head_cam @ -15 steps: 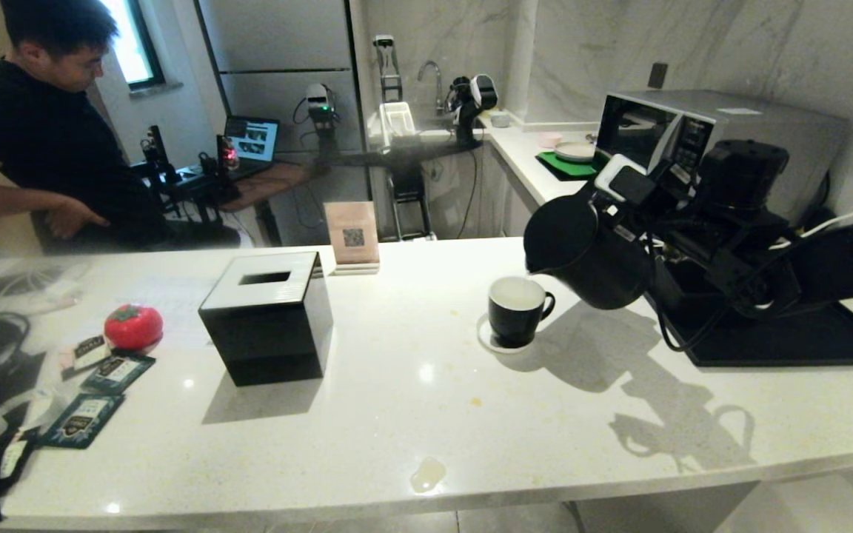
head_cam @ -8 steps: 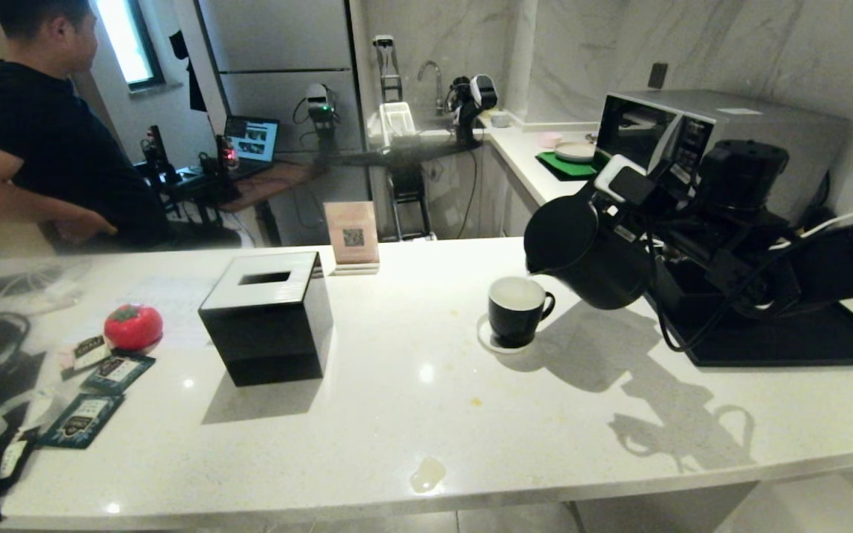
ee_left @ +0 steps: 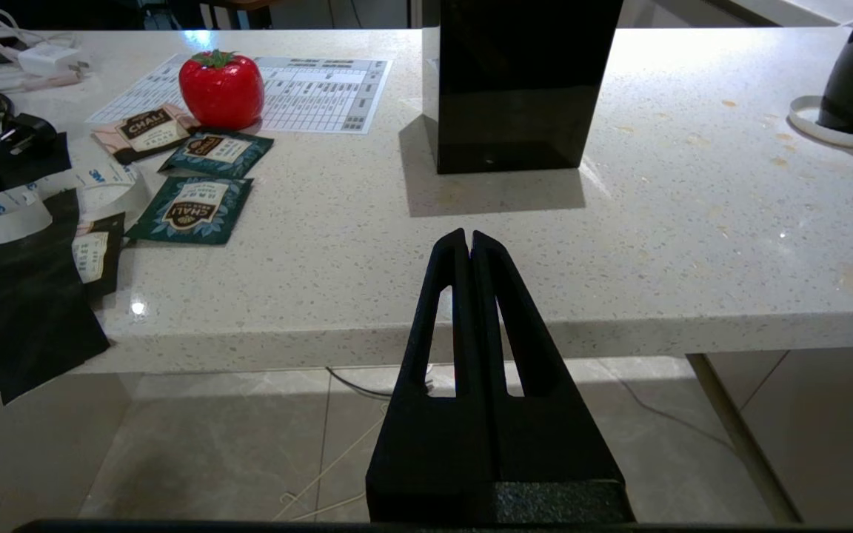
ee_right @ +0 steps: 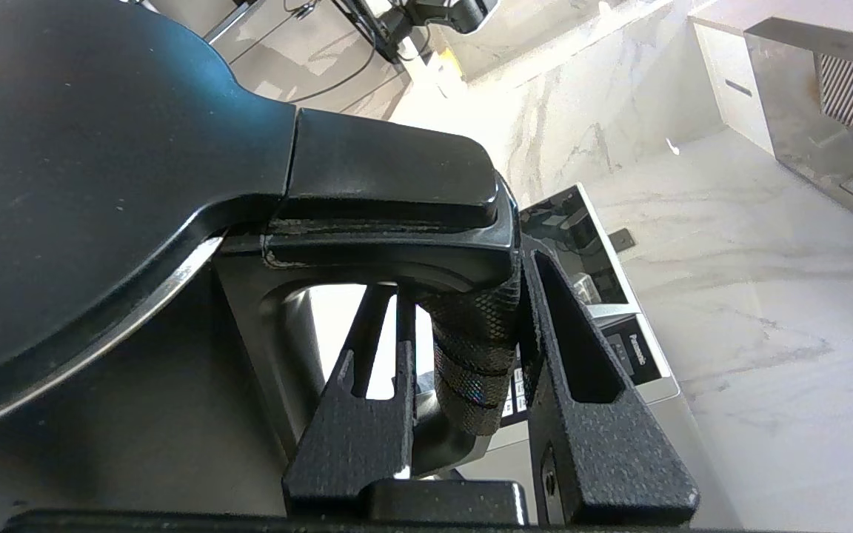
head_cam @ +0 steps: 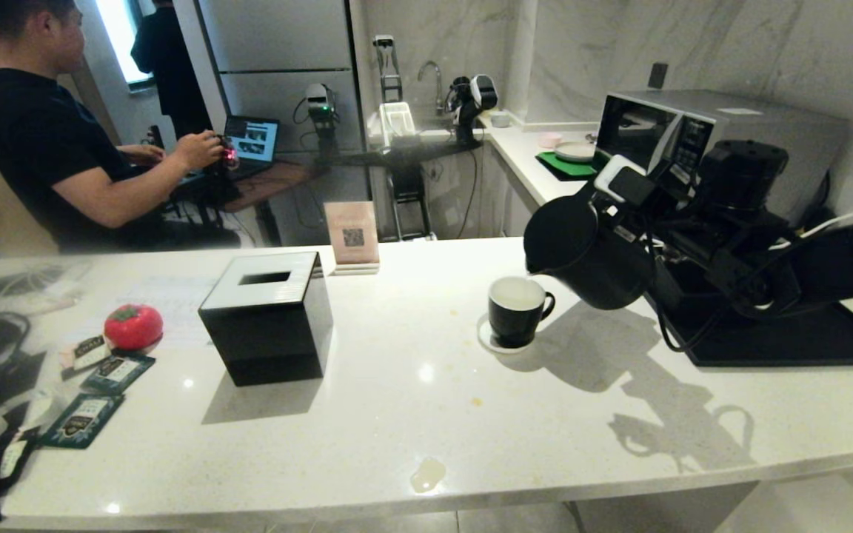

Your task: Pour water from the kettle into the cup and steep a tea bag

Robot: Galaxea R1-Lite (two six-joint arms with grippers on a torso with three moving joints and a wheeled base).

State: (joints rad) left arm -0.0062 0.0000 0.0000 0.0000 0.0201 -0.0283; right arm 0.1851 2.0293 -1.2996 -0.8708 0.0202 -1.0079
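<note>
**Kettle tipped over the cup, arm holding steady**

Head view: the right gripper (head_cam: 649, 222) is holding the kettle (head_cam: 582, 255) tilted, its spout hanging just above the cup (head_cam: 517, 309) at about 1 o'clock from the rim. The cup is sitting on a white coaster (head_cam: 487, 337) on the counter (head_cam: 426, 414), at 3 o'clock from the tissue box (head_cam: 267, 314). The black tray (head_cam: 804, 337) is lying at 3 o'clock from the cup, under the arm. Compared with a second ago, kettle, cup and arm are sitting exactly where they were; only the person (head_cam: 49, 148) at 10 o'clock is turning away and reaching toward the desk. No stream is showing at the spout, so I am judging the pour as paused or nearly finished. Tea packets (head_cam: 86, 418) are lying at 8 o'clock, well apart from the cup, untouched, so steeping is yet to come.

Left wrist view: the left gripper (ee_left: 469, 240) is hanging out past the counter edge, higher than the top, parked, its jaws pressed together on nothing. The packets (ee_left: 193, 211) are lying at 10 o'clock from it, beside a red toy fruit (ee_left: 221, 89).

Right wrist view: the right gripper (ee_right: 463, 348) is pinching the kettle's textured handle (ee_right: 474, 355) between its fingers (ee_right: 582, 392), the kettle body (ee_right: 86, 163) filling the frame.
</note>
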